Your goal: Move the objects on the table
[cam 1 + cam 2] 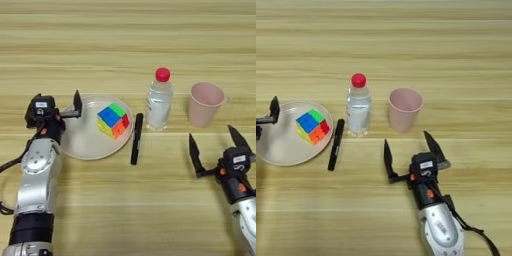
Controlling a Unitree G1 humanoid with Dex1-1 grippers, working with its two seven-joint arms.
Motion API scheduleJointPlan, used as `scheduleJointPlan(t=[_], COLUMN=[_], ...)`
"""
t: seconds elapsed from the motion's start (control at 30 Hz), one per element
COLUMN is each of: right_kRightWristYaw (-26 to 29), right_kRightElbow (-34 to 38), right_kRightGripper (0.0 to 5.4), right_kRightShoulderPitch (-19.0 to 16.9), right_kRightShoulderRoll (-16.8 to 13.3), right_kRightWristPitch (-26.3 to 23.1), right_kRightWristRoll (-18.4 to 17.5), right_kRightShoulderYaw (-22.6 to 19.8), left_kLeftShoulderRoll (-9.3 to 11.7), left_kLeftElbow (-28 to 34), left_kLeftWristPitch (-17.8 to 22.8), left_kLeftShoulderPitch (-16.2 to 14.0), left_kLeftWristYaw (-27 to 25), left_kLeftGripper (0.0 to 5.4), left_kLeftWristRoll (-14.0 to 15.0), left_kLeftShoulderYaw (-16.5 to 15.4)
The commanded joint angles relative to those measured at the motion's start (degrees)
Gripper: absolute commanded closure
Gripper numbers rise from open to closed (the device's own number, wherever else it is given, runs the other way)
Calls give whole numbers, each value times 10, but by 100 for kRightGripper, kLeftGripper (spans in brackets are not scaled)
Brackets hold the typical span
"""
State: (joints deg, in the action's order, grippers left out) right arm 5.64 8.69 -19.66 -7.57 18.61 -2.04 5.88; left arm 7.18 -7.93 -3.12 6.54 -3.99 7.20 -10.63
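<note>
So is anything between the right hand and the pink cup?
Nothing visible. The right hand, fingers spread open, sits just in front of the pink cup, with only bare table between them.

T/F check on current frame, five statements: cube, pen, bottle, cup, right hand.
1. The cube sits on the plate. True.
2. The pen lies inside the cup. False: it lies on the table, between plate and bottle.
3. The bottle has no cap. False: a red cap is on it.
4. The cup stands upright, right of the bottle. True.
5. The right hand grips the cup. False: it is open, near the cup, holding nothing.
</note>
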Motion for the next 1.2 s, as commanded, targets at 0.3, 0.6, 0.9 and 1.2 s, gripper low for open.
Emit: scheduleJointPlan(t=[0.3,0.6,0.9,1.2], right_kRightWristYaw=[3,10,15,21], right_kRightElbow=[-27,-45,-53,-57], right_kRightGripper=[3,3,3,3], right_kRightShoulderPitch=[13,18,19,20], right_kRightShoulderRoll=[4,6,6,12], right_kRightWristPitch=[4,7,9,10], right_kRightWristRoll=[-39,-34,-42,-51], right_kRightShoulderYaw=[-75,-77,-92,-93], left_kLeftShoulderRoll=[5,18,28,34], left_kLeftElbow=[54,96,92,85], left_kLeftWristPitch=[-8,-2,-13,-34], left_kLeftShoulderPitch=[-31,-69,-97,-106], left_kLeftWristYaw=[-67,-116,-164,-195], left_kLeftGripper=[0,0,0,0], left_kLeftWristRoll=[20,23,22,17], left_kLeftShoulderYaw=[26,63,87,109])
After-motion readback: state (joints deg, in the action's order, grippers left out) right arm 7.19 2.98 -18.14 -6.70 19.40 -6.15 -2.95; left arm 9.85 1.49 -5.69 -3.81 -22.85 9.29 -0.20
